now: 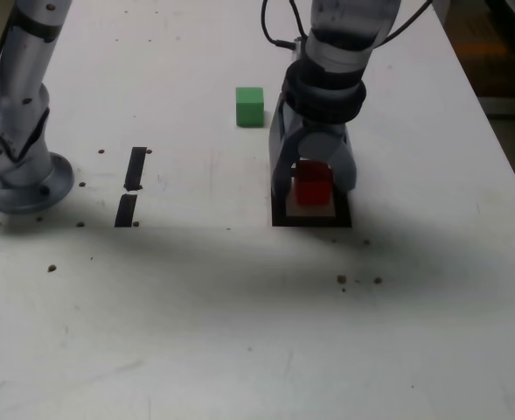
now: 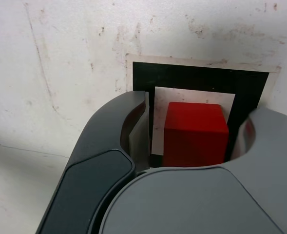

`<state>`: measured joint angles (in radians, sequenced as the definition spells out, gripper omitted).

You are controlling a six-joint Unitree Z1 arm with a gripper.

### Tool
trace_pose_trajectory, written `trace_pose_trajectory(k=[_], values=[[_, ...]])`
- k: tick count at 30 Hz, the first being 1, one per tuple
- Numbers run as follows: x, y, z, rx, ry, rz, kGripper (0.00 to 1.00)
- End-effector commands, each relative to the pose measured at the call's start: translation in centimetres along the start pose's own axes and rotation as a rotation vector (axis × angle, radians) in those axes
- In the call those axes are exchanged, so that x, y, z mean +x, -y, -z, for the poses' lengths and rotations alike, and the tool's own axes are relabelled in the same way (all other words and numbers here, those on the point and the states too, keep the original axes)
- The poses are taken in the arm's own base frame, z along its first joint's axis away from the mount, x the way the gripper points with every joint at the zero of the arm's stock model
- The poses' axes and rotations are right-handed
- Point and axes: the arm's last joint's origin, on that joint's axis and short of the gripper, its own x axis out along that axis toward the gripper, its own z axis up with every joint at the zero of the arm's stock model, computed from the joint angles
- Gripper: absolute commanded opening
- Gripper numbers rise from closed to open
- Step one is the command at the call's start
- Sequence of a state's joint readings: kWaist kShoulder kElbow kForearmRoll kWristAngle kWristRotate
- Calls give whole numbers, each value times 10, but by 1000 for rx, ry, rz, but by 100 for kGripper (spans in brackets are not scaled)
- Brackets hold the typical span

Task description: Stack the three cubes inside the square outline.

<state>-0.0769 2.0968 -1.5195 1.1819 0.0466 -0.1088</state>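
Red cube: a small solid red block [image 1: 312, 184] stands inside the square outline, between the gripper's two fingers; whether another cube lies under it cannot be told from either view.
Square outline: a flat black square frame with a white centre [image 1: 279, 213] lies on the white worktop [image 1: 240, 297], directly under the gripper.
Gripper: the grey two-fingered gripper [image 1: 313, 179] points down over the frame with its jaws partly open. In the wrist view a strip of white shows between the red cube [image 2: 195, 132] and one finger [image 2: 133, 131], so that finger is clear of the block; the other side is too close to tell. It looks to have no hold on anything.
Green cube: a small solid green block [image 1: 249, 106] sits alone on the worktop, outside the frame, toward the exterior view's upper left of the gripper and a fair way off.
Yellow cube: not seen in either view.
Key relation: the next block to fetch, judging by the task, is the green one, which lies up and to the exterior view's left of the gripper; being a cube, it has no long axis to line up with.
Step in hand: likely letting go of the red cube inside the frame.
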Motion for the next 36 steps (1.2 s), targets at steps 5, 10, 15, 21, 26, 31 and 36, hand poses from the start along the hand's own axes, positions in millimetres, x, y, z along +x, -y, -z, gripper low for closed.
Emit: trace_pose_trajectory(k=[5, 10, 15, 21, 26, 31, 36], values=[[-27, -5, 8, -8, 9, -19, 100], [-57, -31, 16, -33, -6, -74, 100], [-73, -77, 12, -71, 31, -71, 100], [-76, -130, 0, -120, 62, -56, 98], [-69, -163, -12, -148, 66, -52, 96], [-52, -189, -22, -145, 38, -42, 94], [-31, -202, -32, -137, -2, -27, 91]])
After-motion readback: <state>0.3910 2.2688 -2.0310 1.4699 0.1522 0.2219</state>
